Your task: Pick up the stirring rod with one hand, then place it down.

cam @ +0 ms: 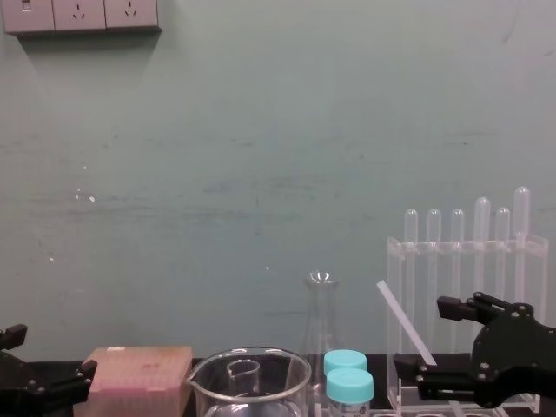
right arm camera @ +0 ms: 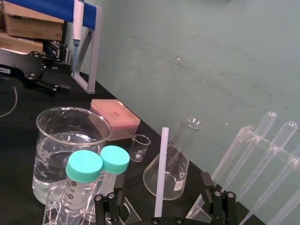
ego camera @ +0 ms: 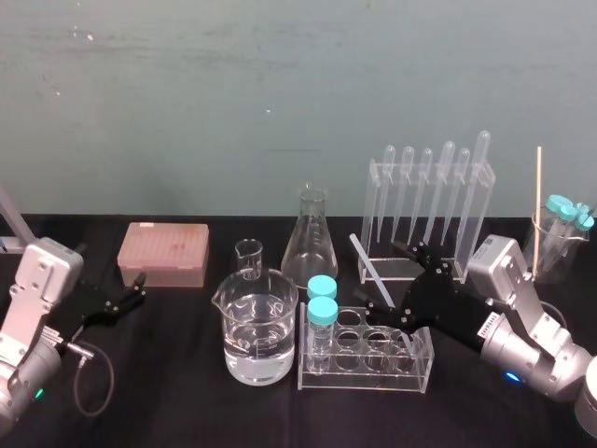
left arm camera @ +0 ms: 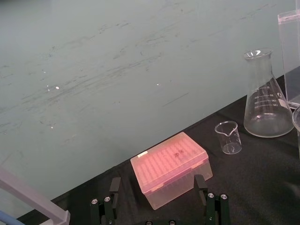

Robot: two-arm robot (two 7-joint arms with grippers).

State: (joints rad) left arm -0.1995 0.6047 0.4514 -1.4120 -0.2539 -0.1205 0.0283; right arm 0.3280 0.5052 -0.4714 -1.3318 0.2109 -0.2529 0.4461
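Note:
The stirring rod (ego camera: 373,273) is a thin translucent-white stick, tilted, its upper end free in the air in front of the pipette rack. In the right wrist view the rod (right arm camera: 161,173) runs up the middle of the gap between my right gripper's fingers and touches neither finger (right arm camera: 208,192). Its lower end is hidden behind the hand's base. My right gripper (ego camera: 392,280), a black jointed hand, is open just behind the small tube rack and shows again in the chest view (cam: 423,333). At the left, in front of the pink box, my left gripper (ego camera: 138,287) is open and empty.
A large beaker of water (ego camera: 259,327), a small beaker (ego camera: 249,257) and a conical flask (ego camera: 312,238) stand mid-table. The low tube rack (ego camera: 410,359) holds two teal-capped tubes. Behind are the pipette rack (ego camera: 424,210) and a pink tip box (ego camera: 163,254); a beaker of capped tubes (ego camera: 560,238) stands far right.

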